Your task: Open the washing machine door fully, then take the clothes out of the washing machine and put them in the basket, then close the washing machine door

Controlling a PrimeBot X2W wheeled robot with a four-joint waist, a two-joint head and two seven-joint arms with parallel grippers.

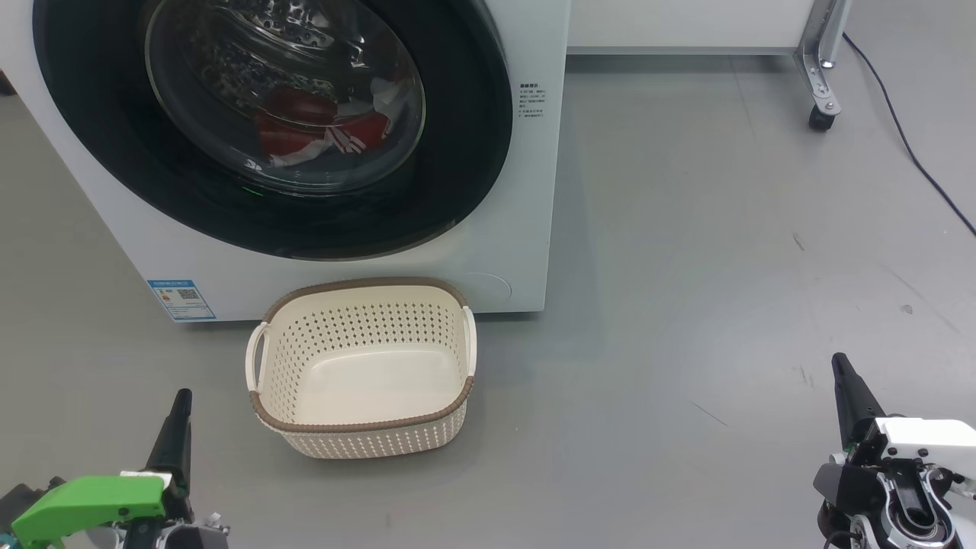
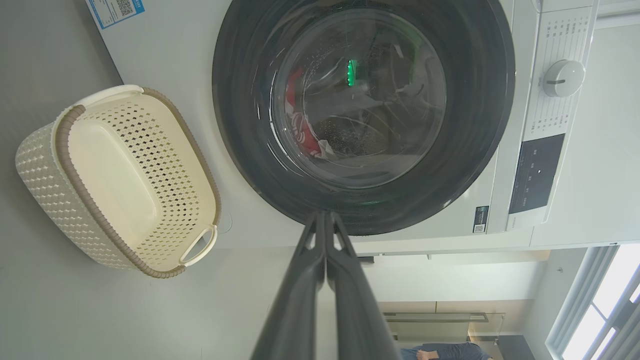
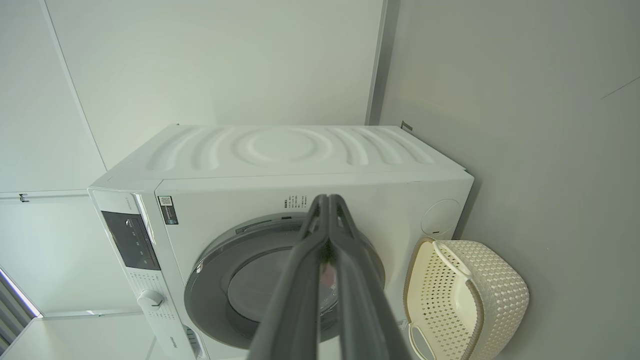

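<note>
Step in hand: you are standing at the first step, opening the washing machine door (image 1: 274,84); nothing is being touched yet.
Door: it is sitting shut, flush against the front of the washing machine (image 1: 526,191), its black rim circling the glass.
Clothes: the clothes (image 1: 316,130) are lying low in the drum, showing red and white through the glass.
Basket: the basket (image 1: 358,427) is standing upright on the floor (image 1: 686,267), just in front of the machine and below the door, with nothing lying in it.
Left gripper: the left gripper (image 1: 181,396) is hovering low, left of the basket and apart from it; its fingers (image 2: 305,280) are pressing together, holding nothing.
Right gripper: the right gripper (image 1: 841,362) is hanging over the floor, well apart from machine and basket; its fingers (image 3: 295,280) are meeting at the tips, gripping nothing.
Next move: by my judgement, you are needing to raise one arm to the door's rim, part its fingers and catch the edge. I cannot tell which side is carrying the handle.
Caution: the door is likely swinging out above the basket, so keep the idle arm out of that arc.
</note>
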